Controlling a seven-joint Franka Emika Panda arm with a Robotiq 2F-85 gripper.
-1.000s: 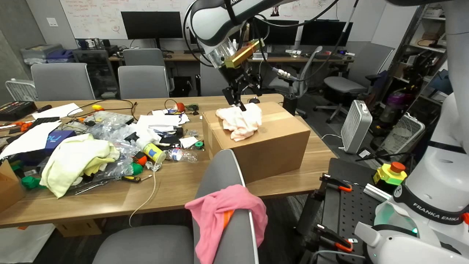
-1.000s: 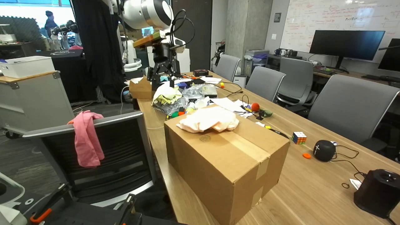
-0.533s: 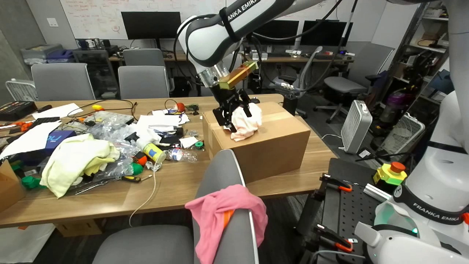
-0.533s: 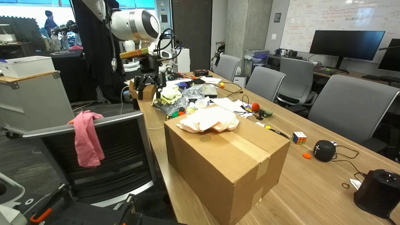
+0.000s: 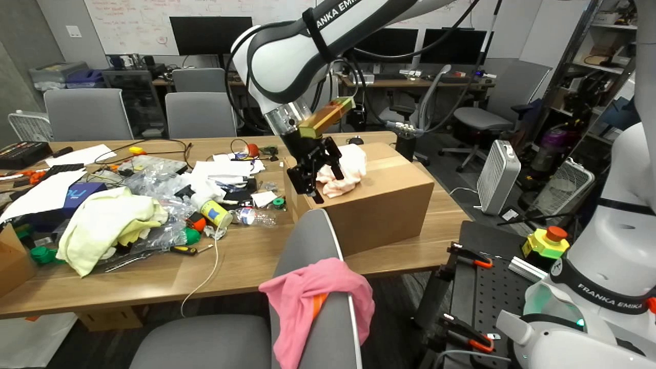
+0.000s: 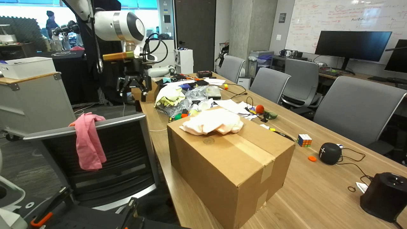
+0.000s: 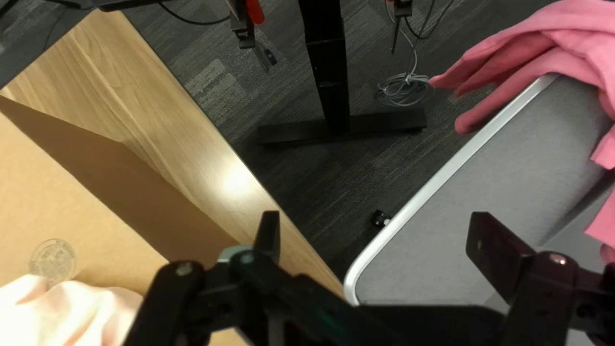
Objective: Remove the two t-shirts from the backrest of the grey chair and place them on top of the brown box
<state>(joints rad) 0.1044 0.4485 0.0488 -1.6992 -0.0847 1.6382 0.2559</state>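
atop the box [image 6: 206, 171]: one pale shirt [image 6: 212, 122]. over the chair [image 6: 125, 152]: one pink shirt [image 6: 90, 141]. fingers [image 7: 499, 259]: wide apart, holding nothing. second fetch, we judge; next: reach over, pinch, lift.

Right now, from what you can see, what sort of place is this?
Probably an office or robotics workroom: there's a whiteboard with red writing, computer monitors in front of it, and a robot arm set up at a long, cluttered wooden table.
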